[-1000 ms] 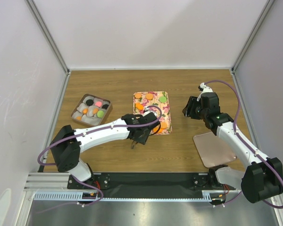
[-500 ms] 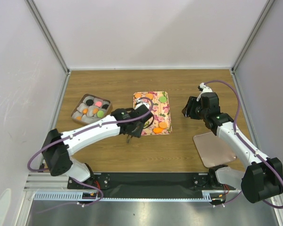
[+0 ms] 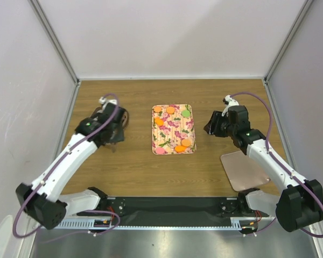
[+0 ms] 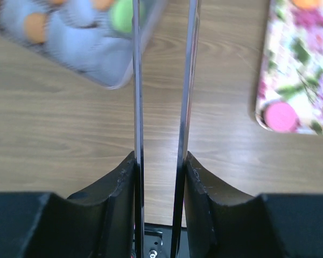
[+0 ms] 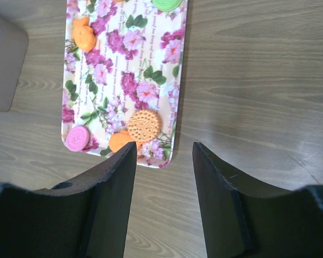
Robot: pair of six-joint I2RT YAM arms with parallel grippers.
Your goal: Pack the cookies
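Cookies (image 5: 144,125) lie on the tray (image 5: 124,80); left gripper (image 4: 162,16) by the box (image 4: 105,75), jaws apart, holding metal tongs; right gripper (image 5: 164,151) likewise spread.

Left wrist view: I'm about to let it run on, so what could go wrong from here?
The left fingers line up with the near wall of the box of white paper cups, so lowering here might strike it. On the floral rectangular tray, the tan round cookie touches an orange cookie; the open right fingers gripping one could shove the other.
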